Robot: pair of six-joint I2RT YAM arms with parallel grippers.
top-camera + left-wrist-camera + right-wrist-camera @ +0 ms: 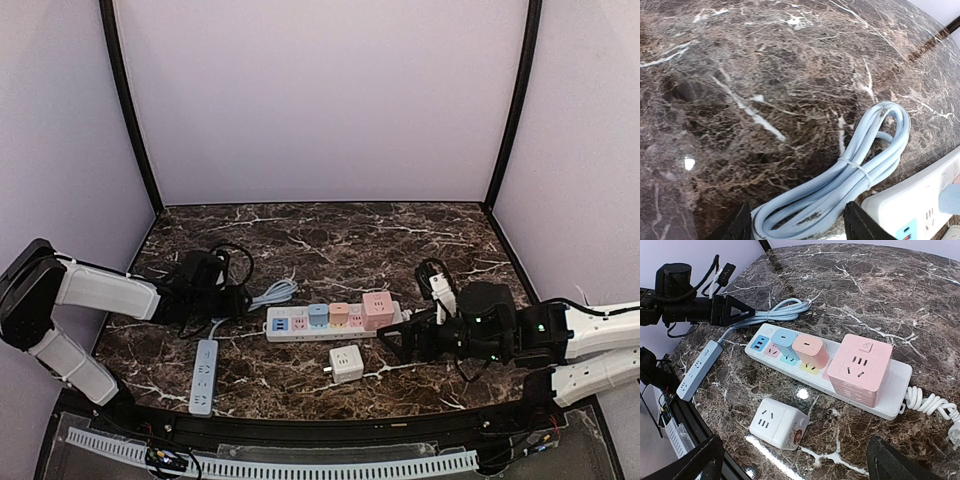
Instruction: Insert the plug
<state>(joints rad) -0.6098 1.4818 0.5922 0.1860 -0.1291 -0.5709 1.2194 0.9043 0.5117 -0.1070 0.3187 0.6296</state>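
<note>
Dark marble worktop (pixel 330 225) is carrying a white power strip (pixel 275 325) at its middle, with a white cube plug (pixel 346 364) lying loose just in front, toward the front edge. Left gripper (pixel 797 222) is straddling the bundled blue cable (pixel 865 155); whether it is pinching, I cannot tell. Right gripper (pixel 795 462) is hovering wide open near the cube.

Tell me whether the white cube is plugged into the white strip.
No, the white cube lies loose on the table, apart from the white strip.
</note>
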